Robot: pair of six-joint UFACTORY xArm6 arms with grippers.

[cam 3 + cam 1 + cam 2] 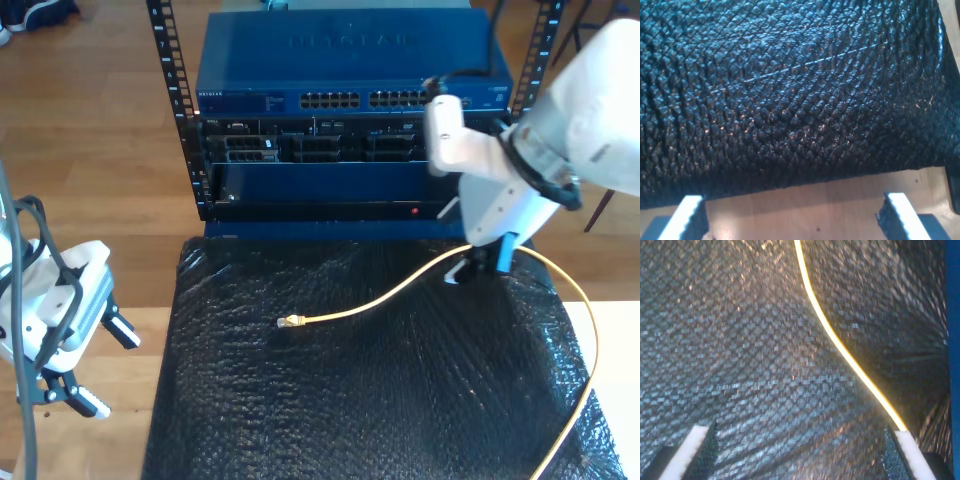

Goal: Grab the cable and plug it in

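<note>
The pale-yellow cable (400, 290) lies in a curve across the black mat (350, 400). Its clear plug (290, 321) rests near the mat's middle, towards the exterior view's left. My second gripper (480, 268) hovers low over the cable at the mat's far side on the exterior view's right. In its wrist view the gripper (801, 435) is open, and the cable (840, 347) runs diagonally down to one fingertip (902, 440). My first gripper (105, 365) hangs off the mat's edge at the exterior view's left. It is open (792, 200) over bare wood, holding nothing.
A blue network switch (350, 70) with rows of ports (380, 100) sits in a black rack (330, 160) behind the mat. Wooden floor (90, 150) surrounds it. The cable's far end trails off the mat's near corner at the exterior view's right.
</note>
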